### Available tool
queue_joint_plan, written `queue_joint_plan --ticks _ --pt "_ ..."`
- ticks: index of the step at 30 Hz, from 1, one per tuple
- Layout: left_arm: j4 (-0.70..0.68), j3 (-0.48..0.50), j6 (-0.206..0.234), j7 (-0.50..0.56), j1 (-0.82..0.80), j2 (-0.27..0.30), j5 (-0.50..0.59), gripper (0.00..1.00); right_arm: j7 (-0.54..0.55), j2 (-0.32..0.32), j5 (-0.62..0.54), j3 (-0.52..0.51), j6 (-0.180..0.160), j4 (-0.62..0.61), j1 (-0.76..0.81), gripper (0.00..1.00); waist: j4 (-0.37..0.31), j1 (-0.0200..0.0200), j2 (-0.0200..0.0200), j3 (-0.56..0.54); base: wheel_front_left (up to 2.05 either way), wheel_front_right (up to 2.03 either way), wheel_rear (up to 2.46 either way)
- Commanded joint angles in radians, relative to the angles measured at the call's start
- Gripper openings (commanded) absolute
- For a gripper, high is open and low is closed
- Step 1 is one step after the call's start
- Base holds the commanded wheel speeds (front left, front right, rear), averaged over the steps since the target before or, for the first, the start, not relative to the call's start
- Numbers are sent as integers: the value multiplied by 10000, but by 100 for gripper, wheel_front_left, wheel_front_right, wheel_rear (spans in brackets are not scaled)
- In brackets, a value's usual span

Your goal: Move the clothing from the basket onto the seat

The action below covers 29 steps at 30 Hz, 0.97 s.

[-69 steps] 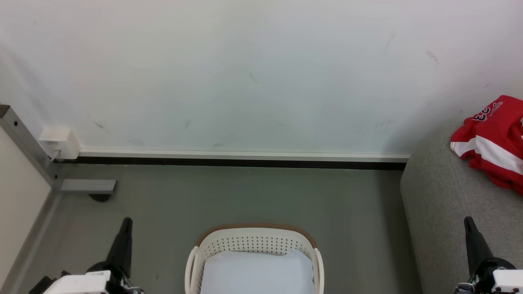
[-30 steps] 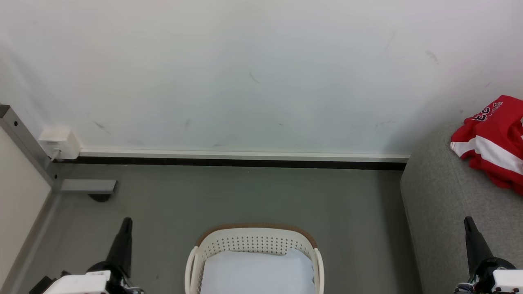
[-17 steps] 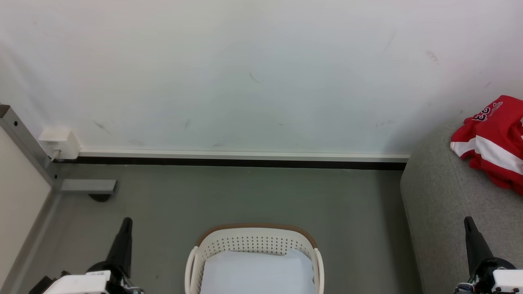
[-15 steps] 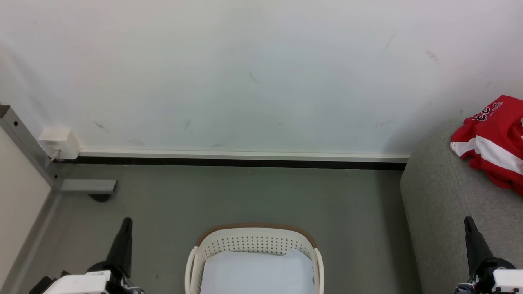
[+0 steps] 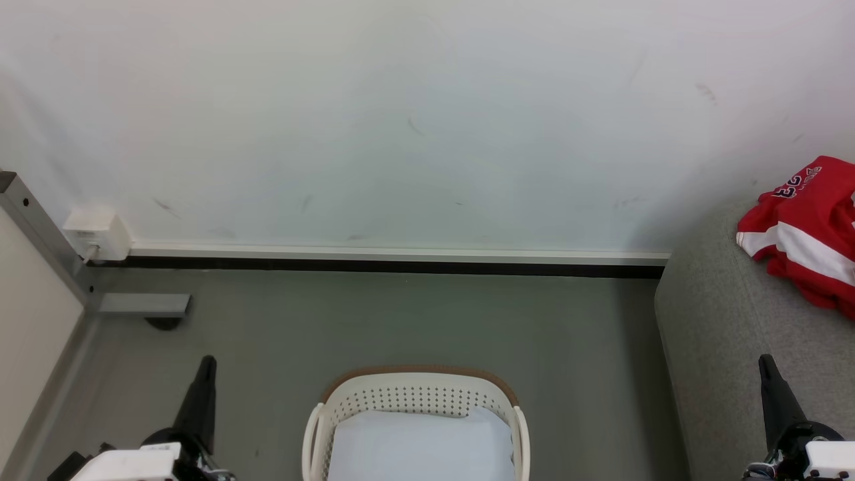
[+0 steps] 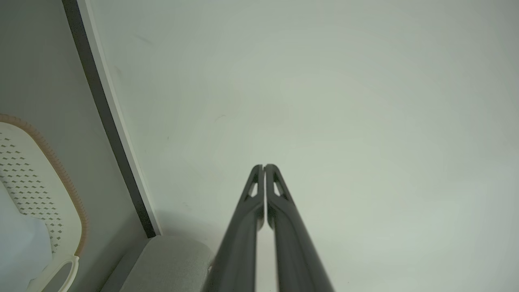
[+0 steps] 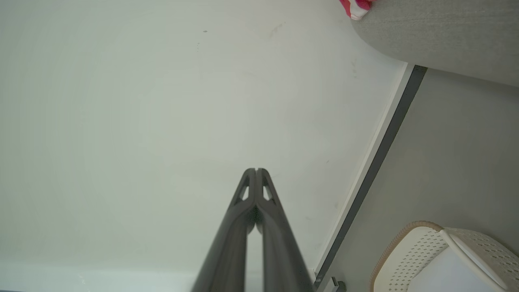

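The red jersey (image 5: 808,230) with white stripes and the number 23 lies crumpled on the grey sofa seat (image 5: 728,347) at the far right, cut by the head view's edge. The white perforated basket (image 5: 414,398) with its brown rim stands at the bottom centre and holds a pale blue-white cloth (image 5: 417,444). My left gripper (image 5: 206,364) rests at the lower left, shut and empty, tips together (image 6: 264,166). My right gripper (image 5: 765,362) sits at the lower right over the seat's front, also shut and empty (image 7: 256,169). A scrap of the jersey (image 7: 356,7) peeks over the seat's edge (image 7: 438,36).
A white wall with a dark skirting strip (image 5: 401,267) closes the far side of the grey floor (image 5: 414,321). A white socket box (image 5: 97,234) and a grey metal frame leg (image 5: 143,305) stand at the left.
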Motion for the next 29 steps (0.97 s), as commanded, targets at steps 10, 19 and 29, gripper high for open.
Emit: queue_joint_plan --ticks 10,19,29 --pt "-29 21 -48 37 -66 20 -139 0 27 -15 21 -33 -21 27 -129 0 0 0 0 0 0 0 0" --pt "-29 21 -48 37 -66 20 -139 0 29 -15 21 -33 -21 27 -128 0 0 0 0 0 0 0 0" --pt "-29 20 -48 37 -66 21 -139 0 28 -15 21 -33 -21 27 -128 0 0 0 0 0 0 0 0"
